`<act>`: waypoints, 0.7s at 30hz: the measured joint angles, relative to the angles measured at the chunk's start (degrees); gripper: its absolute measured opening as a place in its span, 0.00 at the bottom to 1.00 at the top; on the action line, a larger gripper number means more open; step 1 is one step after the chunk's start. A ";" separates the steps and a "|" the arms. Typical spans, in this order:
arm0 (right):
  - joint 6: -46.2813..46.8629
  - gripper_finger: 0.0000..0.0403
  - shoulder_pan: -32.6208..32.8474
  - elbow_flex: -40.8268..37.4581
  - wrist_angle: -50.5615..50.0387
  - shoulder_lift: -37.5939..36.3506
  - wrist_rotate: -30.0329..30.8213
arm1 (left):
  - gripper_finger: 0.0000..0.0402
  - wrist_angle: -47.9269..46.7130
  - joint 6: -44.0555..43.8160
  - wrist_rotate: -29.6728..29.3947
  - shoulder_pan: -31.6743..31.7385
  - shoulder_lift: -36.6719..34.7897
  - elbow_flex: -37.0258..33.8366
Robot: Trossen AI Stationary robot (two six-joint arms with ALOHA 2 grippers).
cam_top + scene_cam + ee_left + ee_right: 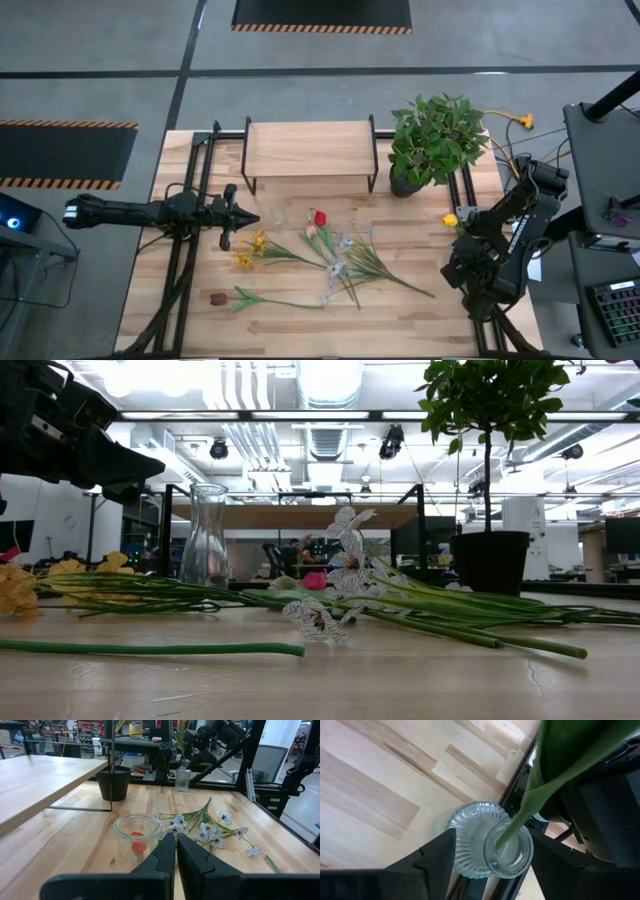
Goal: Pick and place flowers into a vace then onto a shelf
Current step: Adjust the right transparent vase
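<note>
Straddling ribbed clear glass vase (470, 837) with green flower stem (525, 810), right gripper (492, 844): grip cannot tell. Risk: loose hold may tip vase. Left gripper (176, 845) closed, waiting mid-table.

grey concrete floor (100, 60) with hazard-striped black mats (322, 14), bright ceiling strip lights (330, 375) overhead, desks and monitors (622, 536) behind.

Closed left gripper (175, 851) facing a glass vase (137, 838)

Fingers pressed together just short of the vase; a red flower (137, 845) shows through the glass, white-lilac sprays (207, 826) lie beside it, black pot (113, 782) beyond
</note>
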 joint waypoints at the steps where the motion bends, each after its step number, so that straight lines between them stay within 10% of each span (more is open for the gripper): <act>1: 0.00 0.54 0.00 0.00 0.01 0.00 0.02 | 0.00 0.00 0.01 0.00 0.01 0.00 0.00; 21: 3.29 0.33 0.13 0.05 -0.21 -0.32 5.62 | 0.00 0.00 0.02 0.00 0.00 0.00 -0.02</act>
